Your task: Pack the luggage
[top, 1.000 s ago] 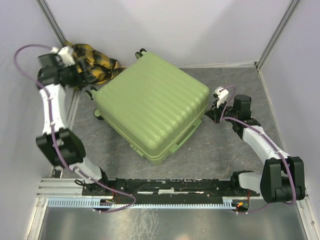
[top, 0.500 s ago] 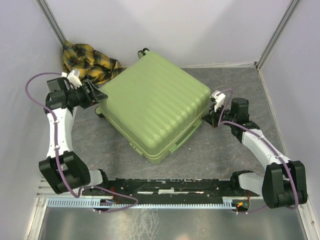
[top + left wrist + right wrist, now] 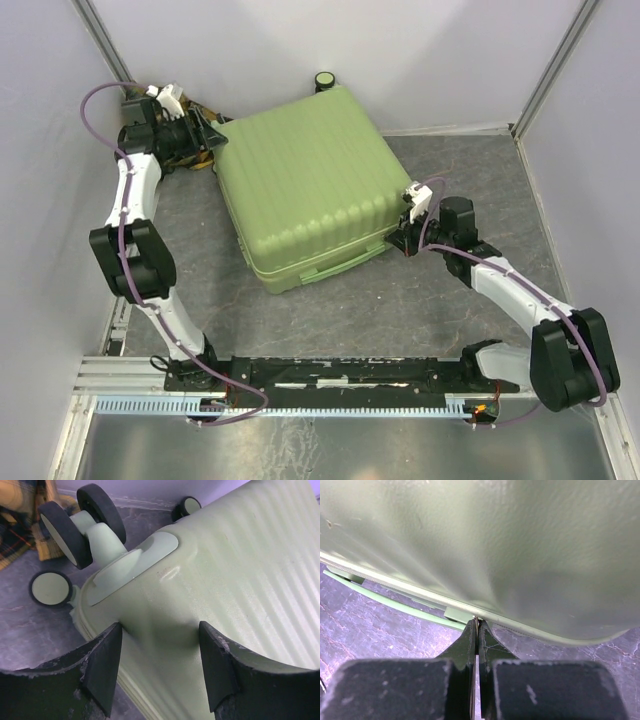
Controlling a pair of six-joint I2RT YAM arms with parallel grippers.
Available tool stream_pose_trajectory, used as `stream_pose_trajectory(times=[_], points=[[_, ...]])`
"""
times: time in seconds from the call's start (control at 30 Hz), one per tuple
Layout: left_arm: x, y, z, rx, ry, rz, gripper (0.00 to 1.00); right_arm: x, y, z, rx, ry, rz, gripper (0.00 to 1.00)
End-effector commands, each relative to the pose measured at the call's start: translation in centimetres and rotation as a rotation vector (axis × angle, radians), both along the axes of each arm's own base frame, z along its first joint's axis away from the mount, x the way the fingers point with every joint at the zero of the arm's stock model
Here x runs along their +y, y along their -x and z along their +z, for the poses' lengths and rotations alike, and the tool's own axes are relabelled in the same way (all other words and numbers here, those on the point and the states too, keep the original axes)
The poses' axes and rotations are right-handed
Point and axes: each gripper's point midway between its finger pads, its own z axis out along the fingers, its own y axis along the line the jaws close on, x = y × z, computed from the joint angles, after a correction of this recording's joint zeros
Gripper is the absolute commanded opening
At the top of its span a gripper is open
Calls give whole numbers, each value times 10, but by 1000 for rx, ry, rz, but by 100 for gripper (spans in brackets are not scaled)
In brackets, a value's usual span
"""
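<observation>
Closed and lying flat, ribbed shell up, the luggage (image 3: pixel 305 195) sits mid-table toward the far wall, on the grey table (image 3: pixel 430 300). Its wheels (image 3: pixel 75 520) point to the far-left corner. Its long axis, as far as we can judge from a nearly square outline, runs from that wheel end toward the arms' bases, skewed slightly to the right.

At the wheel-end corner, the left gripper (image 3: pixel 160 660) stands with its jaws wide apart, straddling the shell. We cannot tell whether its pads touch it. At the near right corner, the right gripper (image 3: pixel 477 630) is pressed fully together, its tips at the seam between the two shells. It may be pinching a zip pull, but that is too small for us to confirm.

A yellow plaid cloth (image 3: pixel 20 510) lies beyond the wheels.

We read this as the opening step, with nothing packed yet. Next, the right jaws must stay shut at their corner while the left moves to the near edge of the case.
</observation>
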Motion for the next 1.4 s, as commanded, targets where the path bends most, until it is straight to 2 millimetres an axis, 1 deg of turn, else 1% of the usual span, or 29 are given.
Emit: stream_pose_trajectory(times=[0.0,0.03,0.1,0.17,0.23,0.27,0.33,0.37,0.43,0.5,0.57,0.63,0.67,0.7,0.73,0.87,0.93,1.0,1.1,1.17,1.3,1.37], points=[[-19,22,49,-165,-210,-99,64,13,-2,19,-60,-56,-25,2],[-21,34,59,-205,-262,-112,67,12,1,19,-66,-53,-34,2],[-33,67,76,-293,-388,-169,71,10,6,16,-68,-50,-55,2],[-51,110,79,-357,-472,-265,75,10,13,12,-62,-55,-58,2],[-72,156,72,-385,-503,-381,76,13,20,9,-56,-57,-46,2],[-85,183,73,-410,-502,-447,76,15,23,8,-56,-59,-38,2],[-111,227,62,-415,-489,-578,75,21,30,5,-48,-66,-22,2],[-122,247,52,-404,-483,-631,74,23,32,5,-47,-70,-16,2],[-140,280,38,-411,-469,-720,72,30,39,4,-43,-77,0,2],[-157,305,21,-423,-493,-808,71,34,43,3,-45,-79,9,2],[-174,321,0,-430,-542,-885,69,38,47,3,-46,-79,17,2],[-194,328,-15,-447,-576,-921,68,38,48,3,-44,-80,13,2],[-209,333,-22,-467,-593,-947,66,38,48,2,-41,-79,12,2],[-220,328,-24,-499,-609,-938,66,38,48,2,-41,-77,10,2],[-231,329,-29,-521,-623,-945,65,38,47,4,-43,-77,7,2],[-270,310,-49,-604,-730,-856,65,37,45,5,-50,-74,0,2],[-290,307,-59,-618,-738,-848,65,36,45,5,-52,-71,-8,2],[-305,306,-72,-613,-747,-846,65,34,44,5,-52,-64,-13,2],[-318,298,-94,-596,-774,-830,65,32,43,6,-55,-61,-25,2],[-319,290,-109,-578,-816,-805,65,31,42,6,-56,-60,-31,2],[-317,275,-132,-556,-881,-745,64,30,40,6,-49,-60,-43,2],[-312,275,-154,-523,-924,-751,64,30,39,8,-52,-61,-45,2]])
